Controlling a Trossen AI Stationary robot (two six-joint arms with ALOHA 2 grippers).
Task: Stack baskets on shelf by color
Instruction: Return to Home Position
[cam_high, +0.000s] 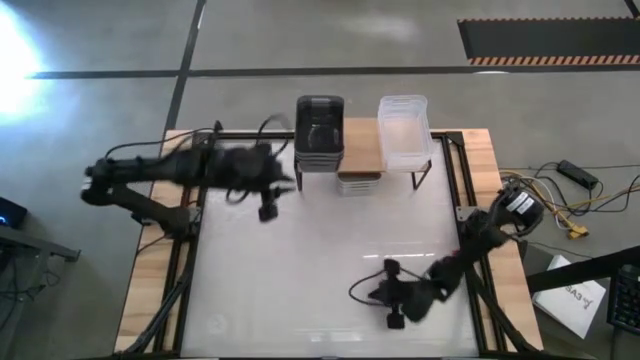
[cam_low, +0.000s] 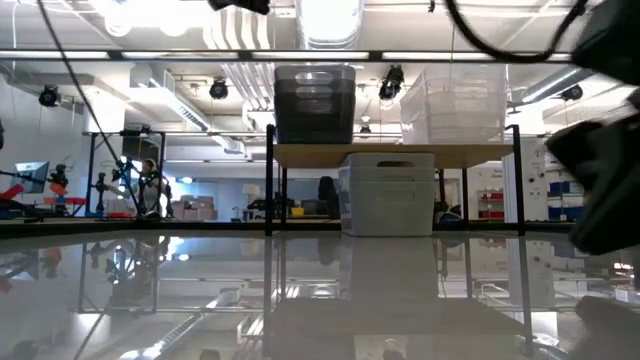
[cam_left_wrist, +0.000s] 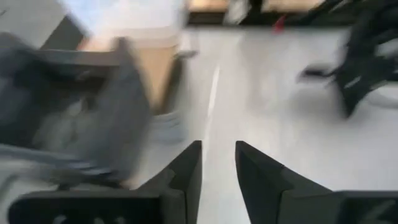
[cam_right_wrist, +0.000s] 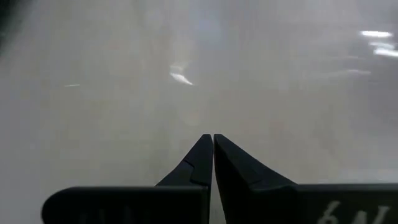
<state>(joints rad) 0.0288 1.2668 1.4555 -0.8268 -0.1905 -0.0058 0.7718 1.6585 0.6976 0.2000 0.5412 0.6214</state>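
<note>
The shelf (cam_high: 362, 150) stands at the table's far middle. On its left end rests a stack of dark grey baskets (cam_high: 320, 130), on its right end a stack of clear baskets (cam_high: 405, 132). Light grey baskets (cam_low: 390, 193) sit on the table under the shelf board. My left gripper (cam_left_wrist: 217, 146) is blurred and hovers just left of the dark stack (cam_left_wrist: 74, 112). Its fingers stand a little apart with nothing between them. My right gripper (cam_right_wrist: 212, 140) is shut and empty, low over the bare table at the near right (cam_high: 388, 296).
The white table top (cam_high: 300, 270) between the two arms holds nothing but their reflections. Wooden side strips and black rails (cam_high: 175, 270) run along both table edges. Cables and a yellow plug (cam_high: 575, 228) lie on the floor to the right.
</note>
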